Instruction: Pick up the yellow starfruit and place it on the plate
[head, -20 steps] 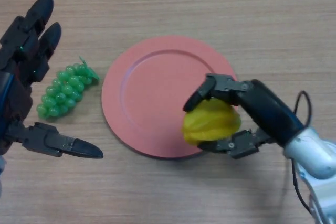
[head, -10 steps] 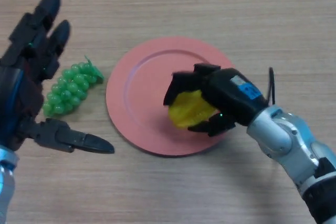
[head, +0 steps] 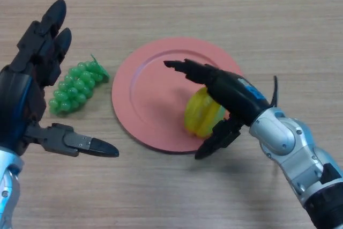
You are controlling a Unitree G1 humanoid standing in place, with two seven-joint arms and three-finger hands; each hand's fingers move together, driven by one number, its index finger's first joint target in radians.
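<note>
The yellow starfruit (head: 201, 115) lies on the right part of the red plate (head: 150, 95), near its lower rim. My right hand (head: 230, 95) hovers over it with fingers stretched out toward the plate's middle and the thumb spread below the fruit; nothing is gripped. My left hand (head: 29, 89) stays at the left edge of the view, fingers straight and spread, holding nothing.
A bunch of green grapes (head: 78, 87) lies on the wooden table (head: 225, 9) between my left hand and the plate's left rim.
The right hand carried the starfruit over the plate, then opened its fingers and let go; the fruit now rests on the plate. The left hand barely shifted.
</note>
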